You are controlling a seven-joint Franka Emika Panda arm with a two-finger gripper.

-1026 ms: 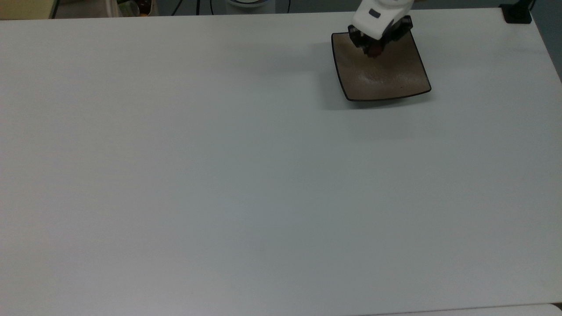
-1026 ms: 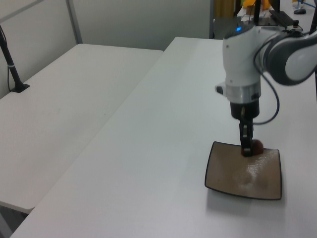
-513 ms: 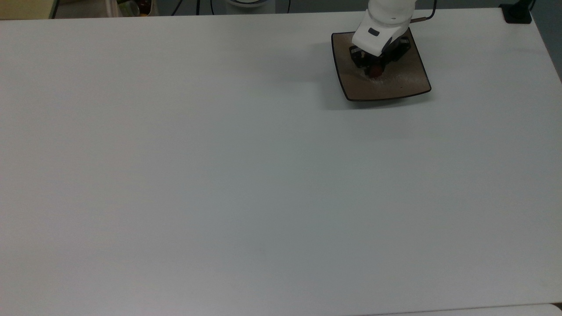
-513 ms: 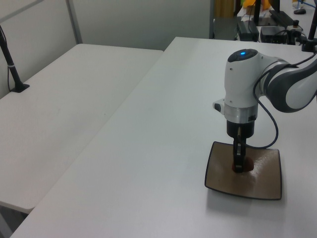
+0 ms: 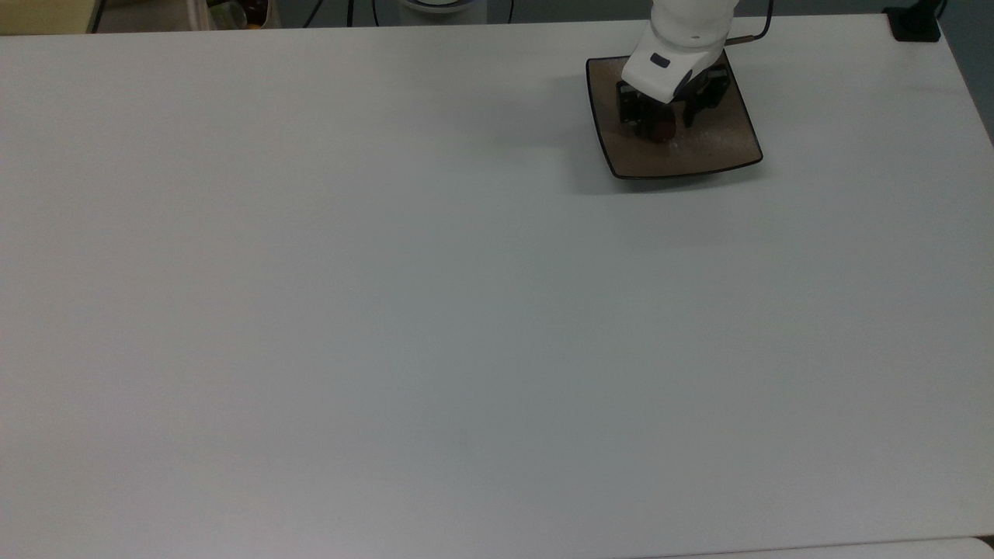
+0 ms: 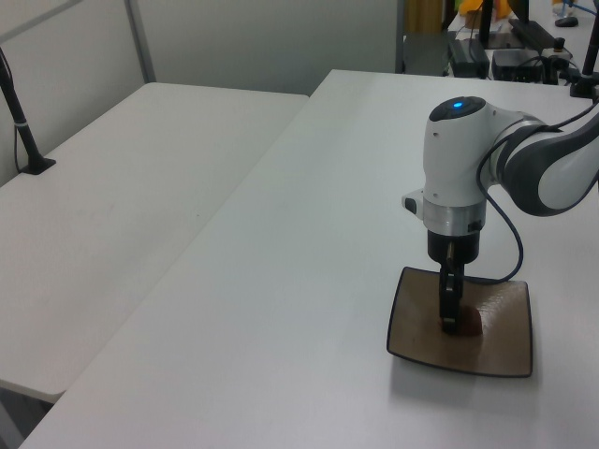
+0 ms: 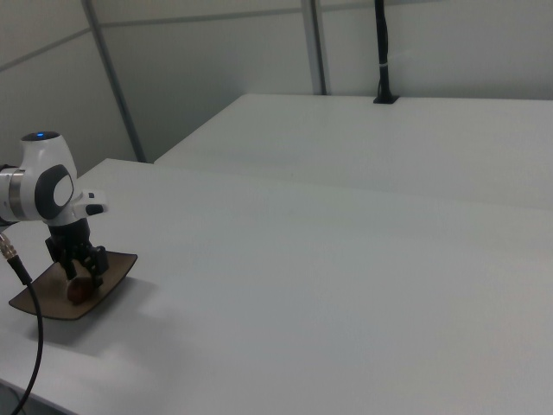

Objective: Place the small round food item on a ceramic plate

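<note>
Releasing a small dark reddish-brown rounded food lump (image 5: 661, 132) onto a square tan-brown ceramic plate (image 5: 718, 144) with a thin dark rim, at about one o'clock on the wide white desk (image 5: 388, 310) in the top view. Best done by widening the gap only a little more, then lifting straight up, no sideways drift, so neither tip nudges the lump and sets it rolling toward the plate's raised edge. Worth pausing until the lump settles in the dished centre before rising.

Gripper (image 5: 661, 120) low over the plate's middle, black fingers (image 6: 450, 301) pointing down and, by the top view, spread slightly apart rather than pinching. Lump resting on the plate surface between the tips in the top view; in the left view lying just at three o'clock of the near finger, touching or very nearly so. In the right view, lump (image 7: 79, 292) at six o'clock of the gripper (image 7: 79, 275), on the plate (image 7: 117, 268).
</note>
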